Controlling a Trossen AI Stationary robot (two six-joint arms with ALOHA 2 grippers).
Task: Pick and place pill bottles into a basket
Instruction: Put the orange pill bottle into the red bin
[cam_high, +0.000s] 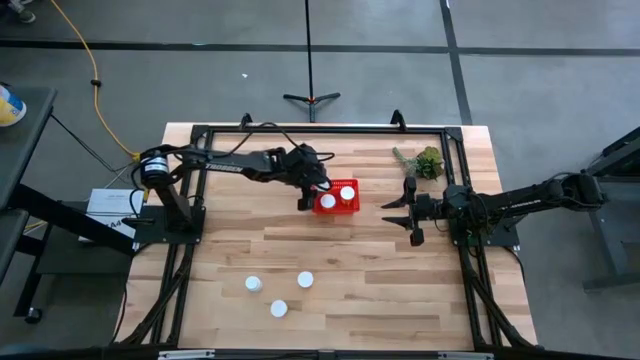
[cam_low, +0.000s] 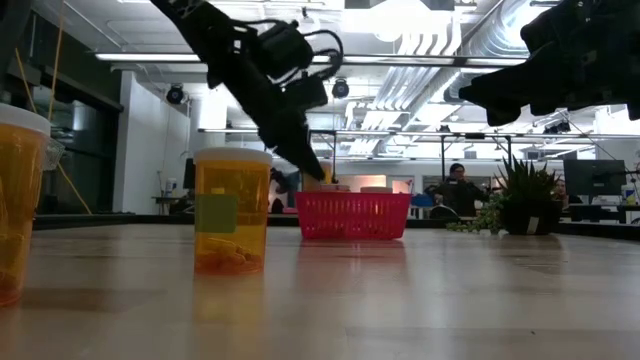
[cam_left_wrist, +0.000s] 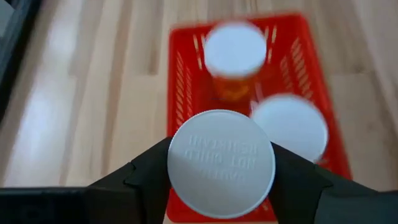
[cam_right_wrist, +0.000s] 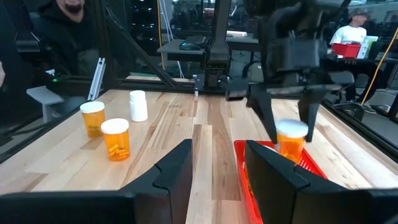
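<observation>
The red basket (cam_high: 338, 186) stands at the table's middle far part; two white-capped orange bottles (cam_left_wrist: 235, 50) (cam_left_wrist: 290, 127) stand in it. My left gripper (cam_high: 306, 197) is over the basket's left end, shut on a third bottle (cam_right_wrist: 291, 140). Three more bottles (cam_high: 254, 284) (cam_high: 305, 279) (cam_high: 279, 309) stand upright on the near part of the table. One of them (cam_low: 232, 210) shows close in the low view. My right gripper (cam_high: 411, 217) is open and empty to the right of the basket, its fingers pointing toward it (cam_right_wrist: 217, 168). My left gripper pinches the bottle's white cap (cam_left_wrist: 177, 163) by its round side between its two fingers (cam_left_wrist: 143, 180). The fingers come from above, pointing down. The bottle hangs upright over the basket's left end (cam_left_wrist: 177, 74). I cannot tell whether its bottom touches the basket's floor.
A green plant sprig (cam_high: 425, 160) lies at the far right of the table. Black frame bars (cam_high: 300, 128) run along the table's edges. Bare wood lies between the basket and the three near bottles. A person (cam_low: 455, 190) sits in the room beyond.
</observation>
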